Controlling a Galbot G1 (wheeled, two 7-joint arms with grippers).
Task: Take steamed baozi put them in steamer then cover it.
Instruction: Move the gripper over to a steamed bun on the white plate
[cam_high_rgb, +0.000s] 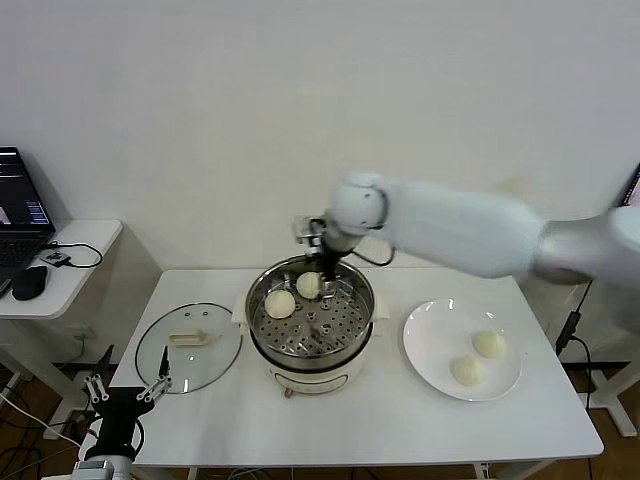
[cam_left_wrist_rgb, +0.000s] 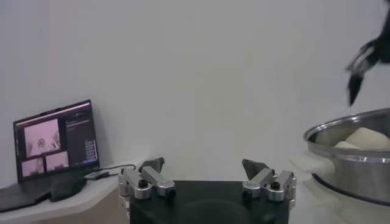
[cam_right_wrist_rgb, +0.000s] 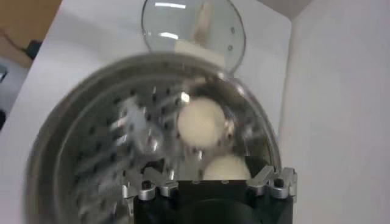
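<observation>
Two baozi (cam_high_rgb: 294, 293) in steamer (cam_high_rgb: 311, 318); lid (cam_high_rgb: 189, 347) left, plate (cam_high_rgb: 463, 349) with two right.

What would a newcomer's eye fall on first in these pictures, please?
Most likely the right gripper, open over the far side of the steamer at the table's middle, with two baozi on its tray. Two more baozi wait on the plate to its right; the glass lid lies to its left.

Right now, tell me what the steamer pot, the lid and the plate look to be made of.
Steamer pot: polished metal, likely stainless steel; it mirrors its surroundings, with a perforated tray inside.
Lid: clear glass, seemingly; the table shows through it, and its handle looks like cream plastic.
Plate: glossy white, probably ceramic, possibly melamine.
</observation>
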